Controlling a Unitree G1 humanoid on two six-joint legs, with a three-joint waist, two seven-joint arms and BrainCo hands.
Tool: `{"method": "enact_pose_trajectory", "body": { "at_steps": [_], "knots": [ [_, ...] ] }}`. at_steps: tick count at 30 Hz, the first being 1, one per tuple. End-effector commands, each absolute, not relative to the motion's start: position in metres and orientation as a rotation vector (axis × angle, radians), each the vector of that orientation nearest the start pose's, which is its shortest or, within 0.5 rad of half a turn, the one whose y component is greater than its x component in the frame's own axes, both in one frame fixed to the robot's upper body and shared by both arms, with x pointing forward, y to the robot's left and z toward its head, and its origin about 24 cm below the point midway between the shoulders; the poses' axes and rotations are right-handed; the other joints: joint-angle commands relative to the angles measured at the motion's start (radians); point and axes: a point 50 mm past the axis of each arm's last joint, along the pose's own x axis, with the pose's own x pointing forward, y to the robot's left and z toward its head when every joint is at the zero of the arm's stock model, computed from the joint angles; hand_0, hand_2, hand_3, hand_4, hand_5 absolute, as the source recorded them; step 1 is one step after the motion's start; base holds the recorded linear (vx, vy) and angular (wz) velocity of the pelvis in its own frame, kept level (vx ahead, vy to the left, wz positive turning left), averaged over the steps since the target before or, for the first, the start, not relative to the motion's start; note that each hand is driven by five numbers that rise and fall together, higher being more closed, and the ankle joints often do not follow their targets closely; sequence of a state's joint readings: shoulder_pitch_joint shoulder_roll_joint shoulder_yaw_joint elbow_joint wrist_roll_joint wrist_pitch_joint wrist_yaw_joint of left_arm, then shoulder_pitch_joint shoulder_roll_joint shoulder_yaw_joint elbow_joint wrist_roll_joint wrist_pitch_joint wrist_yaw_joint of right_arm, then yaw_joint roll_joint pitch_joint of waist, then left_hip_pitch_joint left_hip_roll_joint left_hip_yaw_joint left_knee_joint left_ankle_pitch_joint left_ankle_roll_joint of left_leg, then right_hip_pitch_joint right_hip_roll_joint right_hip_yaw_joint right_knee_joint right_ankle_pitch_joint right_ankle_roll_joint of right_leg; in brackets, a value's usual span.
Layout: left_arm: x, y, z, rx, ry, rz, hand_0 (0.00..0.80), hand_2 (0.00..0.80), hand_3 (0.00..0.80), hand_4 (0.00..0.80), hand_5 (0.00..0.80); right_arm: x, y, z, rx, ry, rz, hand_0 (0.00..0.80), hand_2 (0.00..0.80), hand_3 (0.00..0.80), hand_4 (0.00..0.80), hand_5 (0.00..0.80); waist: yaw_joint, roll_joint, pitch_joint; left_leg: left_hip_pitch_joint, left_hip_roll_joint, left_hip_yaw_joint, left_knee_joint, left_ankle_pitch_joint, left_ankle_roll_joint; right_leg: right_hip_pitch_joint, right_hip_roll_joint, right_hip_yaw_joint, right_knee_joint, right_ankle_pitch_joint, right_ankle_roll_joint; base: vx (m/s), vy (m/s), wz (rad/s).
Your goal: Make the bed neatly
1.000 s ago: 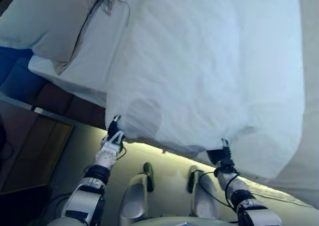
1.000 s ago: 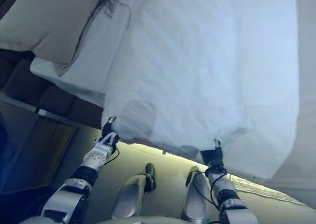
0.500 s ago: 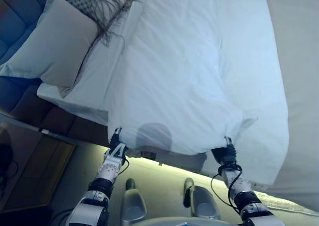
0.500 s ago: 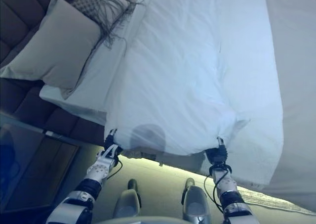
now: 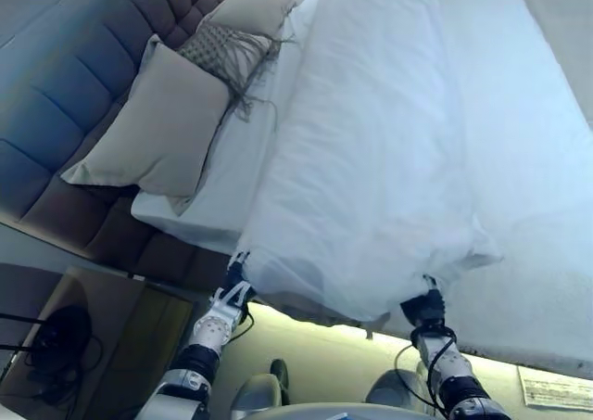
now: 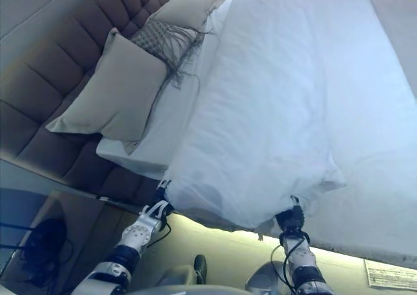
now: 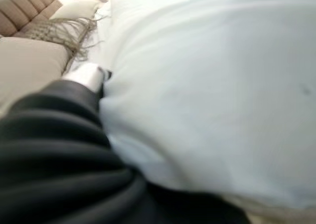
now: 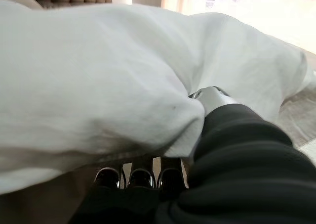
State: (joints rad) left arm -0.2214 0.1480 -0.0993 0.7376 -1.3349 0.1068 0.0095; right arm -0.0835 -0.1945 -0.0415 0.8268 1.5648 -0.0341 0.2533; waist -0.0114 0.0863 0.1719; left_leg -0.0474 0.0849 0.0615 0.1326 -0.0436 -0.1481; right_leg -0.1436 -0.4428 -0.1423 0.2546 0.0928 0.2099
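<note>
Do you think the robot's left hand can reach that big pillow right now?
Probably not. The left hand is pinching the near edge of the white duvet, low beside the bed, so it is busy. The big pillow lies apart from it, further up by the headboard, though nothing stands between them.

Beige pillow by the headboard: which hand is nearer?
Left. The left hand grips the duvet edge just below the beige pillow; the right hand holds the same edge farther along, away from it.
</note>
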Motion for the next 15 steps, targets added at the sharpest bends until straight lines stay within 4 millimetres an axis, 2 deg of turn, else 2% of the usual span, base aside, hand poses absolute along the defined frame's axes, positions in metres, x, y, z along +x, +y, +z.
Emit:
{"method": "enact_pose_trajectory", "body": {
  "at_steps": [1, 2, 3, 4, 5, 7, 8, 10, 12, 13, 14, 15],
  "knots": [
    [0.269, 0.193, -0.051, -1.091, 0.455, 0.288, 0.8, 0.8, 0.8, 0.8, 0.8, 0.213, -0.205, -0.086, 1.431, 0.248, -0.33, 0.8, 0.8, 0.8, 0.8, 0.8, 0.019, -0.017, -0.067, -0.063, -0.005, 0.001, 0.003, 0.085, 0.084, -0.025, 0.131, -0.026, 0.094, -0.047, -0.001, -0.023, -0.062, -0.34],
    [0.271, 0.193, -0.051, -1.106, 0.449, 0.301, 0.8, 0.8, 0.8, 0.8, 0.8, 0.21, -0.202, -0.09, 1.436, 0.261, -0.324, 0.8, 0.8, 0.8, 0.8, 0.8, 0.017, -0.023, -0.067, -0.068, -0.009, 0.001, 0.006, 0.092, 0.083, -0.021, 0.17, -0.034, 0.068, -0.056, -0.011, -0.035, -0.113, -0.24],
    [0.274, 0.192, -0.051, -1.118, 0.45, 0.312, 0.8, 0.8, 0.8, 0.8, 0.8, 0.209, -0.199, -0.091, 1.441, 0.267, -0.321, 0.8, 0.8, 0.8, 0.8, 0.8, 0.019, -0.03, -0.067, -0.078, -0.01, -0.01, 0.015, 0.092, 0.076, -0.01, 0.187, -0.041, 0.033, -0.074, -0.024, -0.043, -0.15, -0.02],
    [0.275, 0.191, -0.052, -1.137, 0.443, 0.331, 0.8, 0.8, 0.8, 0.8, 0.8, 0.21, -0.196, -0.092, 1.434, 0.279, -0.315, 0.8, 0.8, 0.8, 0.8, 0.8, 0.009, -0.03, -0.065, -0.088, -0.005, -0.025, 0.019, 0.104, 0.069, 0.002, 0.203, -0.018, -0.005, -0.069, -0.034, -0.056, -0.126, 0.3],
    [0.276, 0.19, -0.053, -1.16, 0.439, 0.333, 0.8, 0.8, 0.8, 0.8, 0.8, 0.212, -0.195, -0.091, 1.429, 0.283, -0.309, 0.8, 0.8, 0.8, 0.8, 0.8, -0.001, -0.027, -0.06, -0.095, 0.001, -0.024, 0.022, 0.114, 0.061, 0.009, 0.225, -0.009, -0.026, -0.069, -0.046, -0.086, -0.08, 0.42],
    [0.28, 0.191, -0.051, -1.172, 0.414, 0.323, 0.8, 0.8, 0.8, 0.8, 0.8, 0.22, -0.194, -0.085, 1.412, 0.275, -0.288, 0.8, 0.8, 0.8, 0.8, 0.8, -0.014, -0.024, -0.051, -0.115, 0.02, 0.008, 0.047, 0.123, 0.039, 0.035, 0.242, -0.029, -0.073, -0.065, -0.062, -0.105, -0.015, 0.48],
    [0.282, 0.19, -0.05, -1.194, 0.401, 0.317, 0.8, 0.8, 0.8, 0.8, 0.8, 0.221, -0.194, -0.083, 1.398, 0.275, -0.283, 0.8, 0.8, 0.8, 0.8, 0.8, -0.02, -0.022, -0.044, -0.129, 0.035, 0.023, 0.071, 0.132, 0.029, 0.044, 0.246, -0.035, -0.078, -0.063, -0.067, -0.053, 0.018, 0.39],
    [0.282, 0.188, -0.05, -1.205, 0.405, 0.303, 0.8, 0.8, 0.8, 0.8, 0.8, 0.22, -0.198, -0.082, 1.38, 0.276, -0.305, 0.8, 0.8, 0.8, 0.8, 0.8, -0.032, -0.017, -0.038, -0.158, 0.093, 0.045, 0.134, 0.153, -0.002, 0.061, 0.243, -0.043, -0.068, -0.078, -0.077, 0.054, 0.09, 0.34],
    [0.275, 0.188, -0.056, -1.223, 0.438, 0.331, 0.8, 0.8, 0.8, 0.8, 0.8, 0.217, -0.204, -0.082, 1.375, 0.281, -0.335, 0.8, 0.8, 0.8, 0.8, 0.8, -0.03, -0.008, -0.044, -0.138, 0.146, -0.001, 0.111, 0.182, -0.027, 0.08, 0.236, -0.029, -0.049, -0.093, -0.07, 0.208, 0.237, 0.37],
    [0.271, 0.188, -0.059, -1.224, 0.451, 0.341, 0.8, 0.8, 0.8, 0.8, 0.8, 0.214, -0.206, -0.083, 1.372, 0.284, -0.348, 0.8, 0.8, 0.8, 0.8, 0.8, -0.03, -0.007, -0.046, -0.12, 0.162, -0.015, 0.09, 0.19, -0.034, 0.094, 0.231, -0.022, -0.051, -0.097, -0.066, 0.29, 0.365, 0.05],
    [0.263, 0.186, -0.066, -1.231, 0.464, 0.364, 0.8, 0.8, 0.8, 0.8, 0.8, 0.212, -0.208, -0.082, 1.362, 0.289, -0.355, 0.8, 0.8, 0.8, 0.8, 0.8, -0.027, -0.003, -0.053, -0.096, 0.176, -0.062, 0.05, 0.195, -0.038, 0.101, 0.218, 0.003, -0.052, -0.101, -0.053, 0.217, 0.321, -0.12],
    [0.26, 0.186, -0.068, -1.235, 0.468, 0.371, 0.8, 0.8, 0.8, 0.8, 0.8, 0.212, -0.208, -0.082, 1.356, 0.292, -0.356, 0.8, 0.8, 0.8, 0.8, 0.8, -0.027, -0.002, -0.053, -0.082, 0.18, -0.069, 0.037, 0.197, -0.039, 0.104, 0.211, 0.012, -0.05, -0.104, -0.049, 0.221, 0.436, -0.25]
  ]
}}
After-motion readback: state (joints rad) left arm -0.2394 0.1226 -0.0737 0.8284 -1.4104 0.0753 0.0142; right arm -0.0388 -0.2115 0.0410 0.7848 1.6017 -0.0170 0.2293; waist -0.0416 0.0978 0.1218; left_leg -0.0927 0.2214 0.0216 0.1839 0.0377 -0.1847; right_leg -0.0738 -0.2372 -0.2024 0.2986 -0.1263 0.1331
